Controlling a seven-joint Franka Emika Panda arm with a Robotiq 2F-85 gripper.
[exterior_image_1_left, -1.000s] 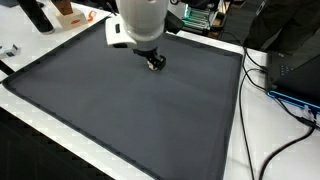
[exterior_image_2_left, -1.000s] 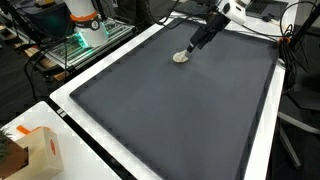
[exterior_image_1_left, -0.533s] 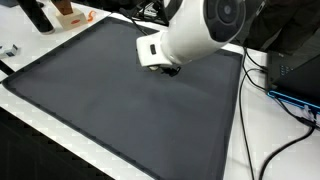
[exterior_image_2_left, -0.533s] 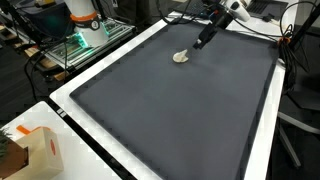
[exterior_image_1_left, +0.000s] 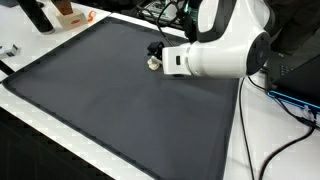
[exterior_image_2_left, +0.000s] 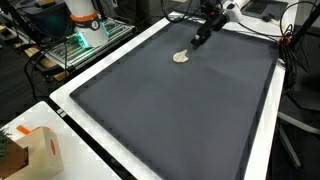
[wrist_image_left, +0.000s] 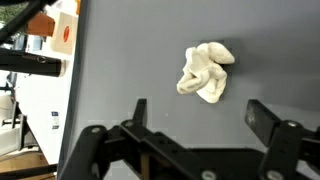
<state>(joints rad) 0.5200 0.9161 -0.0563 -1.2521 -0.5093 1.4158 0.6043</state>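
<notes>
Since the earlier frame, the claw (wrist_image_left: 200, 108) is drawn back from the crumpled white lump (wrist_image_left: 205, 72); it is left released, nothing grasped.

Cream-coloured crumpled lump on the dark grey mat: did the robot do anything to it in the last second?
The white robot arm swung round over the dark grey mat, and its black gripper drew slightly away from the cream-coloured crumpled lump. Nothing was grasped or let go. The lump lies where it was, untouched, and the jaws stayed open.
</notes>
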